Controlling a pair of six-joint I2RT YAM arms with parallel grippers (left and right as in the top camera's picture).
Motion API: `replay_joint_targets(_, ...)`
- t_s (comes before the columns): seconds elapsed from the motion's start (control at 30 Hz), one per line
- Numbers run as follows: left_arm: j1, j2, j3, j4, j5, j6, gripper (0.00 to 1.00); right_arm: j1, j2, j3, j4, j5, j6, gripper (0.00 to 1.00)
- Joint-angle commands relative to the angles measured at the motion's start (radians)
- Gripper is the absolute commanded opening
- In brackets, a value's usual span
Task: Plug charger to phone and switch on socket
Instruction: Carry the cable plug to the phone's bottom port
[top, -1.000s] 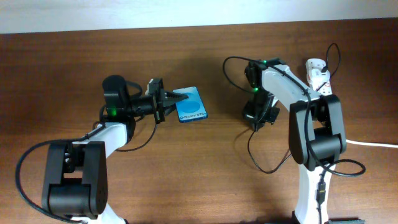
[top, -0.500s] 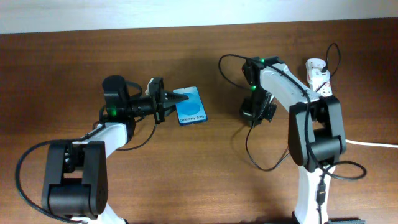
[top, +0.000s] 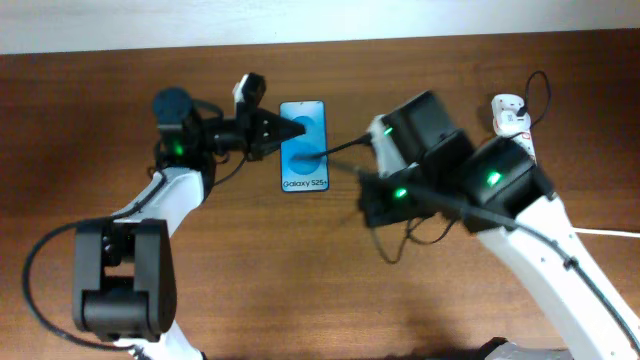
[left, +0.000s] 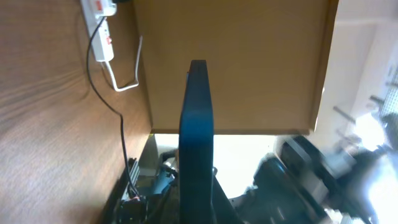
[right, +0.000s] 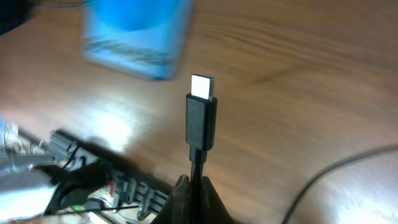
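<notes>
My left gripper (top: 283, 131) is clamped on the phone (top: 304, 146), lifting it edge-on above the table (top: 120, 80). My right gripper (right: 193, 186) pinches the charger (right: 201, 121), plug tip up, near the phone. The socket (top: 511, 116) sits far right.

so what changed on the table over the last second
The left gripper lifted and turned the phone, which now sits further back and upright in the overhead view with its text end nearest the front. The right arm swung left toward it, its fingers holding the charger with the plug tip aimed at the phone but not yet in. The socket stayed put at the far right.
</notes>
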Motion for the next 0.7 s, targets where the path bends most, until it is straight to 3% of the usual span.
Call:
replay_joint_targets(0.0, -0.035, 0.085, 0.089, 0.005, 0.045, 0.027, 0.00, 0.114, -0.036, 0.010, 0.059, -0.002, -0.012, 0.04)
replay_joint_targets(0.23, -0.039, 0.104, 0.100, 0.005, 0.052, 0.017, 0.00, 0.138, -0.170, 0.010, 0.052, -0.033, 0.039, 0.05)
replay_joint_targets(0.33, -0.039, 0.104, 0.101, 0.005, -0.016, -0.023, 0.00, 0.138, -0.219, -0.033, 0.073, 0.034, 0.162, 0.04)
replay_joint_targets(0.5, -0.039, 0.104, 0.101, 0.005, -0.109, -0.136, 0.00, 0.138, -0.175, -0.269, 0.313, 0.003, 0.292, 0.04)
replay_joint_targets(0.67, -0.039, 0.104, 0.101, 0.069, -0.137, -0.154, 0.00, 0.138, -0.051, -0.291, 0.362, -0.028, 0.288, 0.04)
